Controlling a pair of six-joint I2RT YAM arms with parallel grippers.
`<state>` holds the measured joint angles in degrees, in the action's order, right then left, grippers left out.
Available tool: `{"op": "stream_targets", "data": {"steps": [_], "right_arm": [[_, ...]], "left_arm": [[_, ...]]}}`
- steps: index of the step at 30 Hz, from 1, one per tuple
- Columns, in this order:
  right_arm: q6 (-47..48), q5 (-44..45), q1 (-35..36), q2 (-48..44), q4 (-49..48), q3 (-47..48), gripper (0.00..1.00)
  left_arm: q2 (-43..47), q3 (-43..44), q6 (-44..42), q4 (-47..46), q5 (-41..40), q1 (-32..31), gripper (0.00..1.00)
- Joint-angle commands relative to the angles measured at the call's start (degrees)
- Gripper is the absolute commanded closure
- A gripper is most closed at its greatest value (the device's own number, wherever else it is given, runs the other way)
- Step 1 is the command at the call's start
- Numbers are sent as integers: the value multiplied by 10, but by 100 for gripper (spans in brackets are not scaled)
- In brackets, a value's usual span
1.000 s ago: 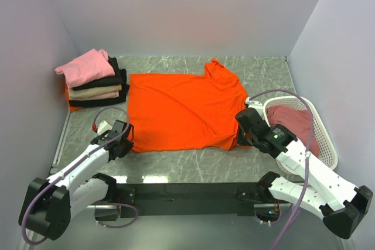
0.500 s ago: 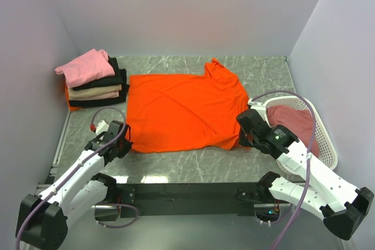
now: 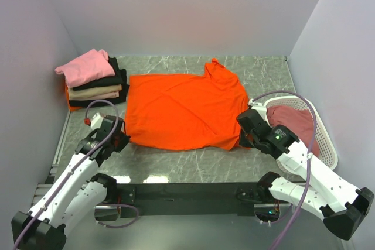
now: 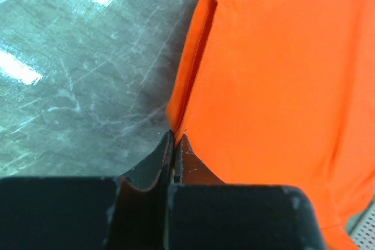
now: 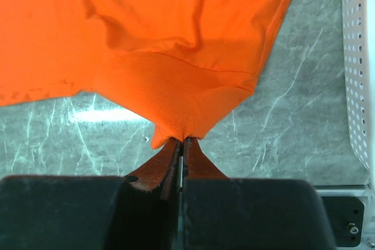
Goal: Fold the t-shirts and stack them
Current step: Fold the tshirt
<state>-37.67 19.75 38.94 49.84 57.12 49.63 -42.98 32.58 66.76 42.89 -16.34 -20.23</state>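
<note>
Now: my left gripper (image 4: 174, 140) pinched tight on orange t-shirt (image 3: 181, 106) hem at 8 o'clock; my right gripper (image 5: 181, 140) clamps corner at 4 o'clock (cloth bunched).

The grey marbled desk (image 3: 176, 165) carries a large orange t-shirt (image 3: 181, 109) spread across its middle — a stack of folded shirts (image 3: 94, 83), pink on top, in the far left corner — and a white lattice basket (image 3: 326, 137) at the right edge.
</note>
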Motion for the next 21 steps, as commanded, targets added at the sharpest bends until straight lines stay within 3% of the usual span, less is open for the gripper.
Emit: {"op": "stream_targets", "data": {"steps": [1,7,12,21], "right_arm": [[-7,0,-3,-3,3,15,100],[-4,-8,-4,10,-10,12,100],[3,-2,-4,27,-24,13,100],[58,20,-47,107,-68,49,100]], "left_arm": [[23,41,-1,35,-17,3,99],[24,64,-22,44,-21,8,99],[-10,43,-34,-6,14,12,99],[-147,45,-110,-136,79,62,100]]}}
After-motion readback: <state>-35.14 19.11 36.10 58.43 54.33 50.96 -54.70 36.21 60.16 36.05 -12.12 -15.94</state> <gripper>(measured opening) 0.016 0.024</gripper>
